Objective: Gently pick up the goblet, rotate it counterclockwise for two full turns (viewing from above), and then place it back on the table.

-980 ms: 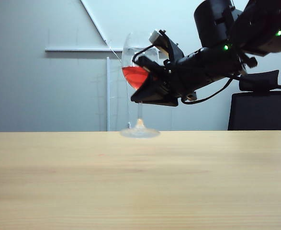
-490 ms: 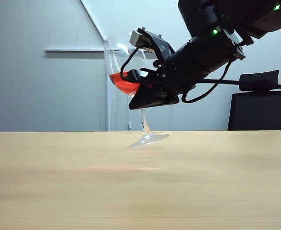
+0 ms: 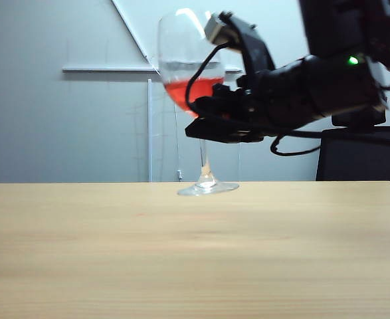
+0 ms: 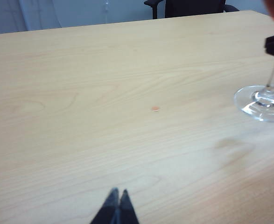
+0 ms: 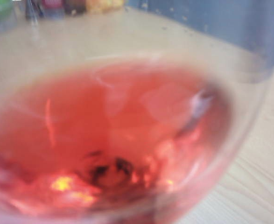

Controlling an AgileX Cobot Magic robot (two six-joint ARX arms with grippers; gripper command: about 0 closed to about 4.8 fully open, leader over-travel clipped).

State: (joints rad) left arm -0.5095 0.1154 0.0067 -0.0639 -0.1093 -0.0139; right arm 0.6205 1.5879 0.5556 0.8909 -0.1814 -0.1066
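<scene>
In the exterior view the goblet (image 3: 193,80) stands in the upper middle of the frame, slightly tilted, its bowl high against the grey wall and red liquid (image 3: 191,91) filling the lower part of the bowl. The right tool (image 3: 204,116) comes in from the upper right of the frame and is closed on the goblet at the base of the bowl, just above the thin stem. The round foot (image 3: 208,189) sits low at the far edge of the desk (image 3: 181,259); whether it touches the wood or hangs just above it cannot be told. A dark chair (image 3: 361,156) shows behind the desk at the right edge.

In the left wrist view the left tool (image 4: 117,201) appears at the bottom middle of the frame with its two dark tips pressed together, holding nothing, over bare wood. The goblet's foot (image 4: 262,101) lies at the right edge of that frame, well apart from it.

The right wrist view is filled by the blurred bowl and its red liquid (image 5: 113,140).
</scene>
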